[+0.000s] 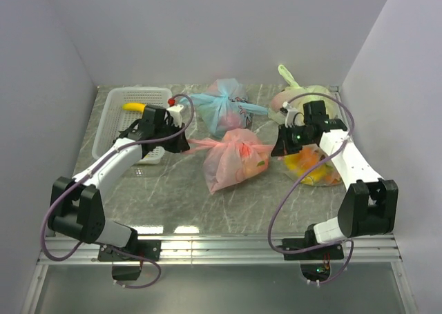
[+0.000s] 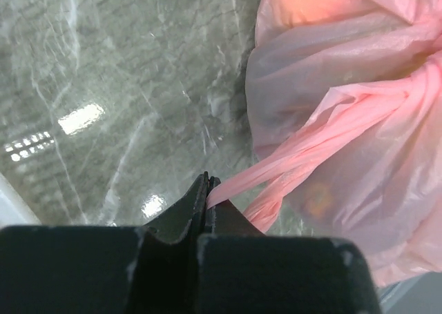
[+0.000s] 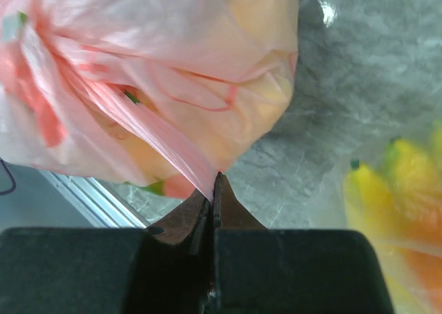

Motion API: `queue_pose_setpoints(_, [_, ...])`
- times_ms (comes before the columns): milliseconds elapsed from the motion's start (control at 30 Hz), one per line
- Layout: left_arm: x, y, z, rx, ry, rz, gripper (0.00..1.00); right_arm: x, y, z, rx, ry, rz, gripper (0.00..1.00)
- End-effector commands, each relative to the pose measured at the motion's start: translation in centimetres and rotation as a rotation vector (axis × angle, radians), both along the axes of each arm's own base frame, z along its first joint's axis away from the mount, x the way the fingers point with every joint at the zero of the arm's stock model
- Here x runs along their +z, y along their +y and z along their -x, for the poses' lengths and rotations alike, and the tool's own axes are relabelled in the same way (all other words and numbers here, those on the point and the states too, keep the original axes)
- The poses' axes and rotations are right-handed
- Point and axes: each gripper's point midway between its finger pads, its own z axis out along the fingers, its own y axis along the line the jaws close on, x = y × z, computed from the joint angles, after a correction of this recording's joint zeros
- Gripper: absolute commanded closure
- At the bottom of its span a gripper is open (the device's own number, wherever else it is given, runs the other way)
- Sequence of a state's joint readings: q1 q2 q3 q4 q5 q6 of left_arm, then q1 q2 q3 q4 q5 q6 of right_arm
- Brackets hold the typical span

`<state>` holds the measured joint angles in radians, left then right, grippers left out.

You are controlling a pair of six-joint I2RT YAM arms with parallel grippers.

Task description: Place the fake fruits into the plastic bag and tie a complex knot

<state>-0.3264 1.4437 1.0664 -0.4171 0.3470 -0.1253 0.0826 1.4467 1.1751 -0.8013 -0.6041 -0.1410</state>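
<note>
My left hand [image 2: 207,183] is clamped flat on the left pink end [image 2: 290,169] of the knot [image 2: 425,79]. My right hand [image 3: 215,181] is pinched tight on the right pink end [image 3: 162,134]. In the top view, those ends run out from the knot toward 9 and 3 o'clock, so the tie's long axis lies across the desk [image 1: 173,197]. The plastic bag [image 1: 231,169] lies mid-desk between my hands, its body sagging toward 7 o'clock. The fake fruits [image 3: 255,107] show orange and yellow through the film. A light blue bag [image 1: 221,103] sits at its 12 o'clock.
</note>
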Motion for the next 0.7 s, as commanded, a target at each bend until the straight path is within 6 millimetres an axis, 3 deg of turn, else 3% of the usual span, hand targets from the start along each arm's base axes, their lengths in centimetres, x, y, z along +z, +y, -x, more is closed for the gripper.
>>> queue_pose_setpoints(0, [-4.2, 13.2, -0.1, 0.364, 0.058, -0.326, 1.0, -4.8, -11.3, 2.0, -0.258, 0.103, 0.365, 1.0])
queue_pose_setpoints(100, [-5.0, 13.0, -0.2, 0.332, 0.07, -0.323, 1.0, -6.4, -10.5, 2.4, -0.223, 0.113, 0.351, 1.0])
queue_pose_setpoints(200, [-4.0, 10.5, -1.4, 0.229, 0.052, -0.236, 1.0, -5.4, -7.6, 1.5, -0.13, 0.065, 0.291, 1.0])
queue_pose_setpoints(267, [-2.0, 9.7, -3.4, 0.157, -0.02, -0.231, 1.0, -3.1, -5.7, 0.4, -0.073, -0.016, 0.249, 1.0])
queue_pose_setpoints(300, [0.2, 9.4, -5.0, 0.156, -0.073, -0.218, 1.0, -2.4, -4.8, 0.2, -0.032, -0.043, 0.235, 1.0])
queue_pose_setpoints(333, [0.3, 9.1, -5.5, 0.133, -0.067, -0.217, 1.0, -0.9, -3.6, 0.0, 0.011, -0.075, 0.183, 1.0])
queue_pose_setpoints(367, [1.2, 8.7, -6.0, 0.11, -0.082, -0.208, 1.0, -0.2, -3.1, -0.1, 0.043, -0.099, 0.163, 1.0])
queue_pose_setpoints(400, [3.3, 7.8, -7.1, 0.078, -0.128, -0.173, 1.0, 0.5, -2.7, 0.0, 0.062, -0.119, 0.146, 1.0])
queue_pose_setpoints(500, [5.1, 6.5, -8.0, 0.015, -0.178, -0.139, 1.0, 2.3, -1.3, 0.0, 0.117, -0.196, 0.121, 1.0])
queue_pose_setpoints(567, [5.2, 5.9, -8.0, -0.006, -0.19, -0.132, 1.0, 2.2, -0.6, 0.5, 0.146, -0.226, 0.14, 1.0])
queue_pose_setpoints(667, [3.6, 4.9, -6.8, -0.049, -0.162, -0.137, 1.0, 0.6, 1.0, 1.8, 0.215, -0.214, 0.146, 1.0])
